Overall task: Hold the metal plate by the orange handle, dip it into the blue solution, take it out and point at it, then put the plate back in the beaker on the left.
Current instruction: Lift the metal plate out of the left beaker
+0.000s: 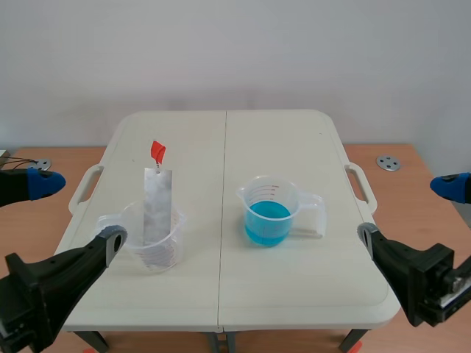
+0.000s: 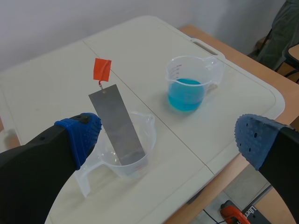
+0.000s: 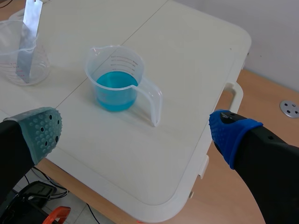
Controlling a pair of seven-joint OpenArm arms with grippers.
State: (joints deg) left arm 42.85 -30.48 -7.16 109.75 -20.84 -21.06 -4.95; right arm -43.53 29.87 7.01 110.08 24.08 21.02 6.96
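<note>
The metal plate [image 1: 157, 209] stood in the clear beaker [image 1: 168, 250] on the left half of the white tabletop [image 1: 294, 147]. Its lower end rested on the beaker's bottom, and its upper part leaned on the rim and rose well above it. The orange handle [image 1: 157, 152] sat at the plate's upper end, and neither hand touched it. The second beaker [image 1: 274, 190], also clear and printed with red marks, stood on the right half of the tabletop, across the centre seam and well apart from the first. Its side handle [image 1: 313, 213] was turned toward the right arm's side. The blue solution [image 1: 266, 222] filled roughly its lower half. The left hand [image 2: 168, 137] hung well above the near left edge of the tabletop, its two fingers spread wide with nothing between them. From its wrist camera the plate and its beaker lay just ahead of it, close to one blue-padded finger [image 2: 81, 135]. The right hand [image 3: 135, 128] was likewise wide open and held nothing, well above the near right edge. The beaker of solution lay ahead of it, apart from both of its fingers.
</note>
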